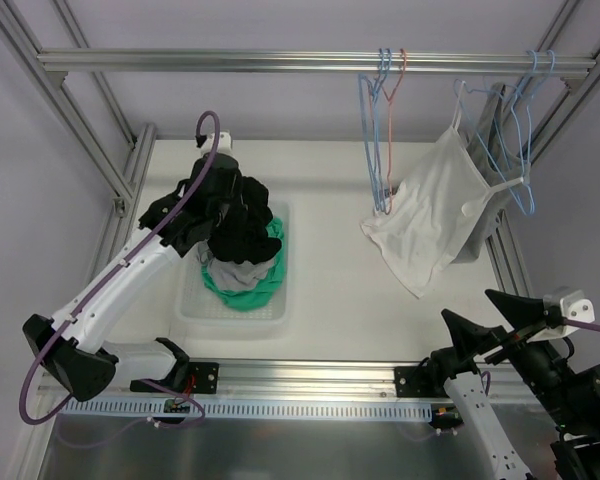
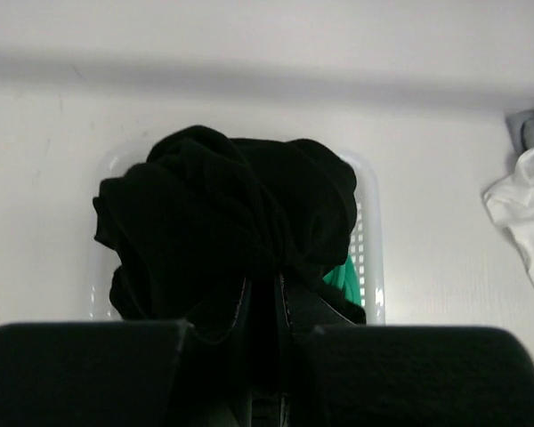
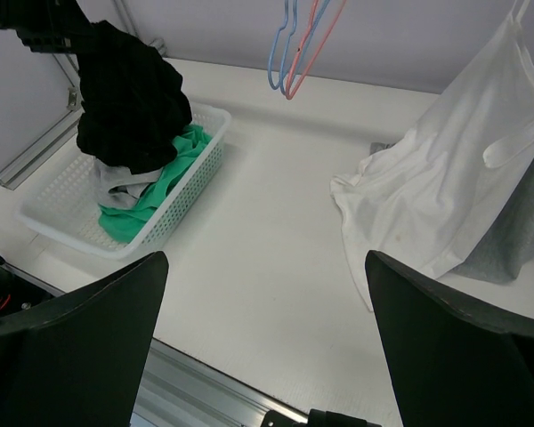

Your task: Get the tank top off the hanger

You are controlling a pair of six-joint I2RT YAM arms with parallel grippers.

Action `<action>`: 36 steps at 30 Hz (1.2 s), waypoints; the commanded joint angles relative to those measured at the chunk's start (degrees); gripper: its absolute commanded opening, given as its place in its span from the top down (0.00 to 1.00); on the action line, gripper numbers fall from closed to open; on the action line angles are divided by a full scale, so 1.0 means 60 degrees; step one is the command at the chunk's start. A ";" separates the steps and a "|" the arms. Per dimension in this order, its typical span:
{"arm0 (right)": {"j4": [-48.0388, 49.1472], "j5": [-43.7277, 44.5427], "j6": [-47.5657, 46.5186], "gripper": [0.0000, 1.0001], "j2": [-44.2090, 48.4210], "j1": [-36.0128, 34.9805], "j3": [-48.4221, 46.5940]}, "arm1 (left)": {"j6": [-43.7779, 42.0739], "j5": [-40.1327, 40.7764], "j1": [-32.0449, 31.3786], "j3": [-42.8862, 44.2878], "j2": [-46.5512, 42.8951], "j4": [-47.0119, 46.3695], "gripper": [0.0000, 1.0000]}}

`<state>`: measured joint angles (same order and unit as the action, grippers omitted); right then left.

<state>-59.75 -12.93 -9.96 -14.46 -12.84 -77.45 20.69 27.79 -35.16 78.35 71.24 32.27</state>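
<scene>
A white tank top (image 1: 430, 215) hangs on a light blue hanger (image 1: 515, 150) from the top rail at the right, its hem resting on the table. It also shows in the right wrist view (image 3: 445, 187). My left gripper (image 2: 265, 294) is shut on a black garment (image 2: 222, 213) and holds it bunched above the white basket (image 1: 230, 312). The cloth hides the fingertips in the top view. My right gripper (image 1: 467, 305) is open and empty at the table's front edge, well short of the tank top. Its jaws stand wide apart (image 3: 267, 267).
The basket (image 3: 62, 231) holds green (image 3: 151, 187) and grey clothes. Empty blue and pink hangers (image 1: 380, 120) hang mid-rail. A grey garment (image 1: 475, 240) hangs behind the tank top. Metal frame posts stand at both sides, and a rail (image 1: 310, 62) crosses the top.
</scene>
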 commanded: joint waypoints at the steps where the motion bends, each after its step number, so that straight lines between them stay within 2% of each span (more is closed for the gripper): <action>1: 0.0480 -0.0116 0.0019 0.01 -0.0037 0.0001 0.0047 | 0.0960 -0.0340 0.0044 -0.0999 -0.0345 -0.0324 1.00; 6: 0.0509 -0.0233 0.0048 0.01 0.0007 0.0016 0.0076 | 0.1853 -0.0471 0.0160 -0.2346 -0.0200 -0.0398 1.00; 11: 0.0524 -0.0335 0.0048 0.01 0.0051 -0.0013 0.0149 | 0.2470 -0.1319 0.0805 -0.3038 0.0342 -0.0427 1.00; 18: 0.0656 -0.0496 0.0106 0.01 0.0095 0.0002 0.0471 | 0.2602 -0.2726 0.1377 -0.3111 0.2596 -0.0427 1.00; 23: 0.0787 -0.0628 0.0150 0.00 0.0081 0.0001 0.0852 | 0.2865 -0.2977 0.1377 -0.3301 0.3886 -0.0442 1.00; 27: 0.0832 -0.0716 0.0165 0.01 0.0081 0.0001 0.0999 | 0.2968 -0.2918 0.1363 -0.3564 0.3976 -0.0471 1.00; 31: 0.0905 -0.0775 0.0194 0.01 0.0066 0.0001 0.1072 | 0.2998 -0.2596 0.1377 -0.3770 0.3289 -0.0428 1.00; 32: 0.0919 -0.0833 0.0209 0.01 0.0051 0.0001 0.1087 | 0.2983 -0.2639 0.1392 -0.3771 0.2983 -0.0427 0.97; 33: 0.0934 -0.0848 0.0224 0.00 0.0051 0.0001 0.1102 | 0.2954 -0.2669 0.1392 -0.3756 0.2835 -0.0427 0.83; 36: 0.0964 -0.0877 0.0238 0.01 0.0022 0.0016 0.1160 | 0.2880 -0.2830 0.1377 -0.3625 0.2234 -0.0398 0.62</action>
<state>-56.90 -16.84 -9.30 -14.35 -12.84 -70.87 37.23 11.92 -27.27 57.23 88.01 25.50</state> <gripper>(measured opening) 0.993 0.346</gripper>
